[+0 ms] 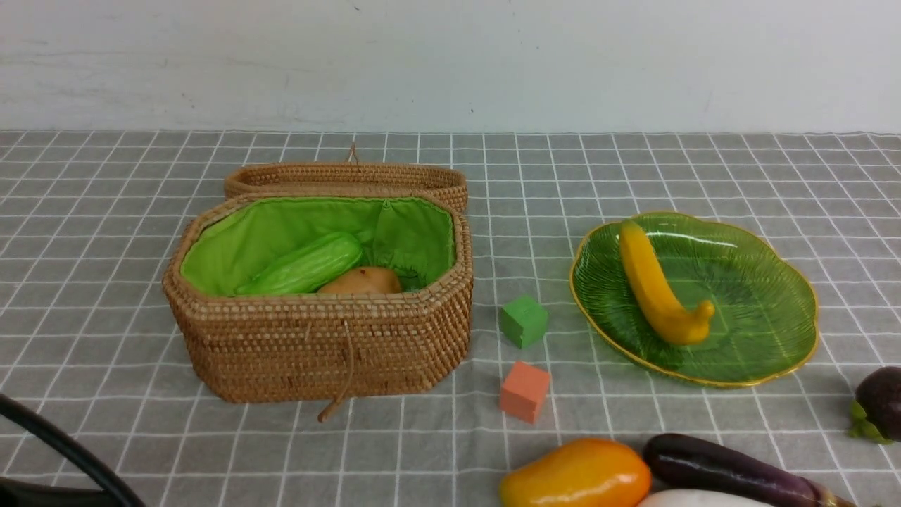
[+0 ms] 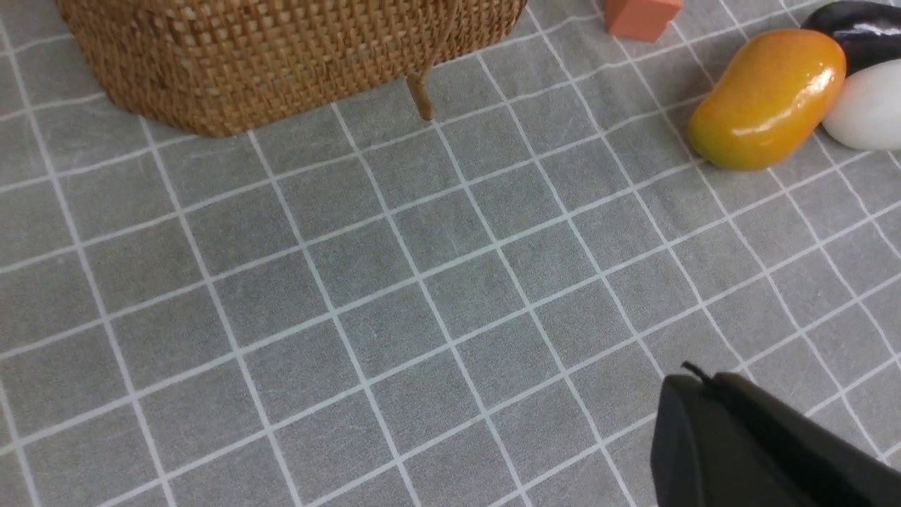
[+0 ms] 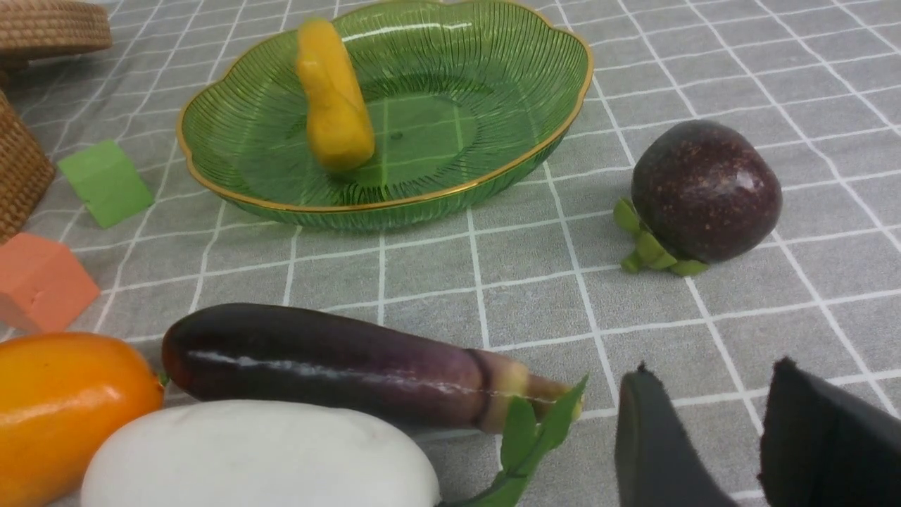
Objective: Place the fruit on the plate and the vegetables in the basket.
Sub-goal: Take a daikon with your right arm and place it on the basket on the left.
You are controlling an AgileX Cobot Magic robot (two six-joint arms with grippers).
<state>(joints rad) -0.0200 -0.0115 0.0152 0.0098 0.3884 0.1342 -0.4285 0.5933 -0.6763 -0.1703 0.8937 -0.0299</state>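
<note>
Orange mango (image 1: 576, 473), eggplant (image 1: 725, 468) and white vegetable (image 1: 697, 498) huddle touching at the worktop's (image 1: 246, 458) near edge. Right tool (image 3: 711, 373) hangs half-open, empty; left tool (image 2: 693, 384) is shut, empty. The mangosteen (image 1: 880, 405) stands clear near the right edge, so I'd take it first; the plate (image 1: 760, 310) lies beyond.

woven rattan basket (image 1: 317, 345), ribbed glass plate (image 1: 760, 310)

banana (image 1: 662, 289) on plate (image 1: 757, 299), gourd (image 1: 303, 266), potato (image 1: 362, 282) in basket (image 1: 317, 345)
</note>
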